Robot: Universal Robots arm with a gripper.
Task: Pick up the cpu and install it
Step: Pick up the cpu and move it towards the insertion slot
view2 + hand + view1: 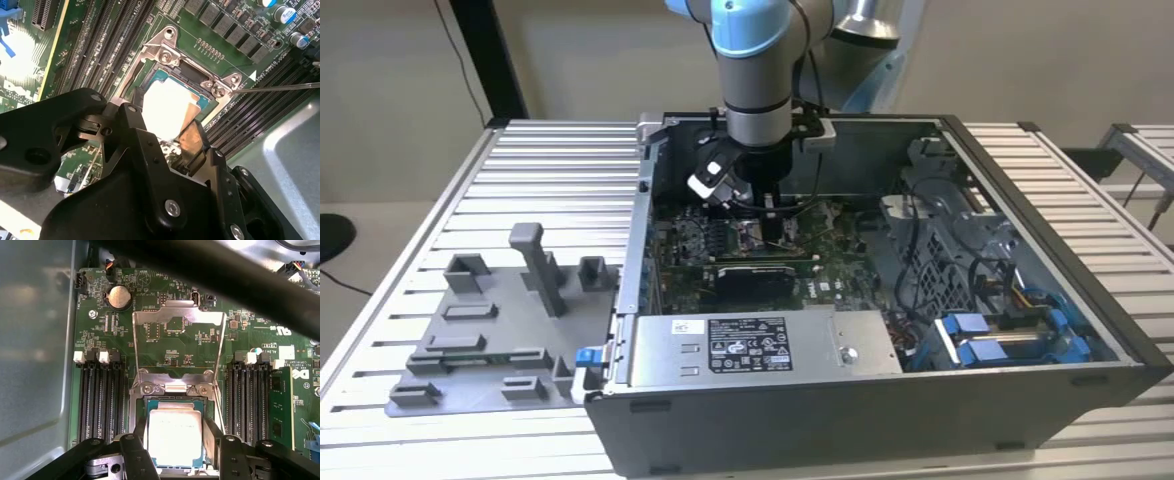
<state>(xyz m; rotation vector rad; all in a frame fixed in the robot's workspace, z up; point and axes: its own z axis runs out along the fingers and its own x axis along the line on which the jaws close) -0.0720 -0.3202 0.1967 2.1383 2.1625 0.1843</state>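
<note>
Between the fingers of the gripper: the cpu (whether it is clamped is unclear), low within the socket frame. Beyond, past the raised metal flap, green board and case wall. Seemingly mid-seating; calls for staying level and square to the frame.

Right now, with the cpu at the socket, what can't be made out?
- First wrist view: the socket frame's near corners, covered by the claw's black links.
- Both wrist views: whether the cpu sits fully seated in the socket frame; the claw covers part of its edges.
- Exterior view: the socket frame, blocked by the arm.
- Whether the claw clamps the cpu: unclear.
</note>
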